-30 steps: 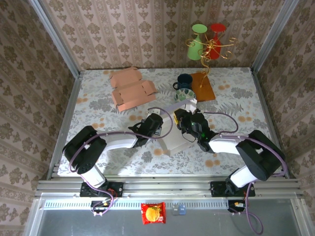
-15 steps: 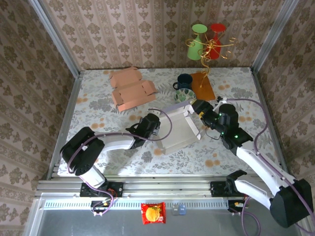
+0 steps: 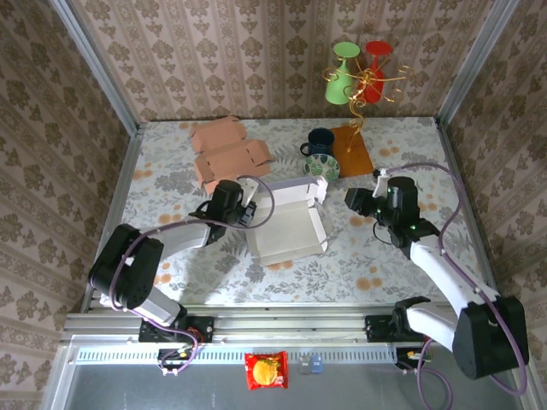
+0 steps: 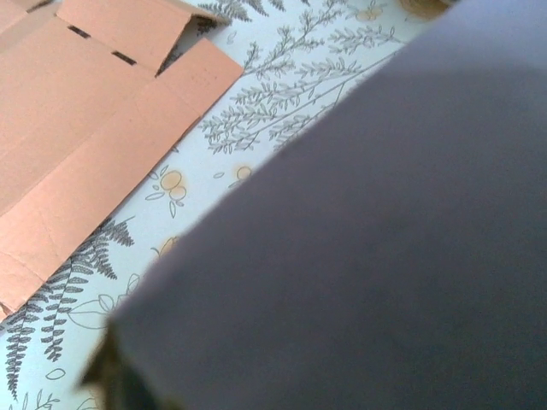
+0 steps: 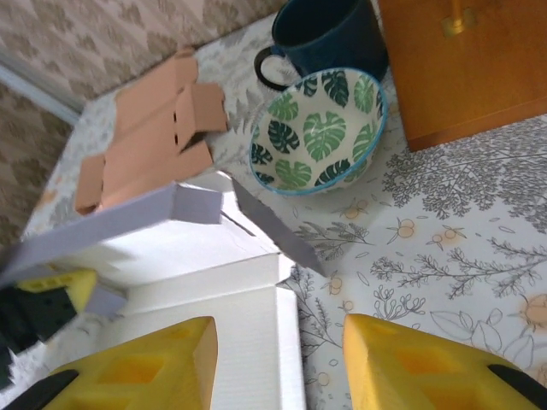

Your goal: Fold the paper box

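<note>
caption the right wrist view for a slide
Open right gripper beside half-folded white paper box; leaf-print bowl, navy mug beyond

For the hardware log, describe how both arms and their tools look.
The left arm and right arm each have bulky black joint housings, white tubular links and a purple cable looping alongside. The right tool has chunky yellow fingers.
</note>
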### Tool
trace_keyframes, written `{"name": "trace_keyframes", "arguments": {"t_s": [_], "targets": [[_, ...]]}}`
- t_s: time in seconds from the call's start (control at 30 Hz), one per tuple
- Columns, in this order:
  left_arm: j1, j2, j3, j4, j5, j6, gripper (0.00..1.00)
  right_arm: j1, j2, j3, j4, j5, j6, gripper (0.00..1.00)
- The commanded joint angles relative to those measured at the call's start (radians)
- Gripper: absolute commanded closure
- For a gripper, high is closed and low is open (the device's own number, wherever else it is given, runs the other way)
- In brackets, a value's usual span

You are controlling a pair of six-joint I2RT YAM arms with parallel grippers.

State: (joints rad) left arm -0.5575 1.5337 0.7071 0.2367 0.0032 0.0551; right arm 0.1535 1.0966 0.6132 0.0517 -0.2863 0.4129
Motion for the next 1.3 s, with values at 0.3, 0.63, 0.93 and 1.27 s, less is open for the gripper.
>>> {"name": "trace_keyframes", "arguments": {"t_s": [0.3, 0.63, 0.93, 1.27], "targets": [[0.094, 0.036, 0.051, -0.081, 0.266, 0.049, 1.00, -0.029, 0.405, 0.229, 0.039, -0.178, -0.303, 0.63], [0.123, 0.056, 0.063, -0.064, 0.253, 0.048, 1.00, -0.025, 0.567, 0.361, -0.029, -0.236, -0.187, 0.63], [0.123, 0.080, 0.084, -0.058, 0.250, 0.051, 1.00, 0.012, 0.591, 0.313, 0.067, -0.336, -0.204, 0.61], [0.123, 0.085, 0.095, -0.076, 0.253, 0.063, 1.00, 0.063, 0.580, 0.306, 0.062, -0.321, -0.289, 0.59]]}}
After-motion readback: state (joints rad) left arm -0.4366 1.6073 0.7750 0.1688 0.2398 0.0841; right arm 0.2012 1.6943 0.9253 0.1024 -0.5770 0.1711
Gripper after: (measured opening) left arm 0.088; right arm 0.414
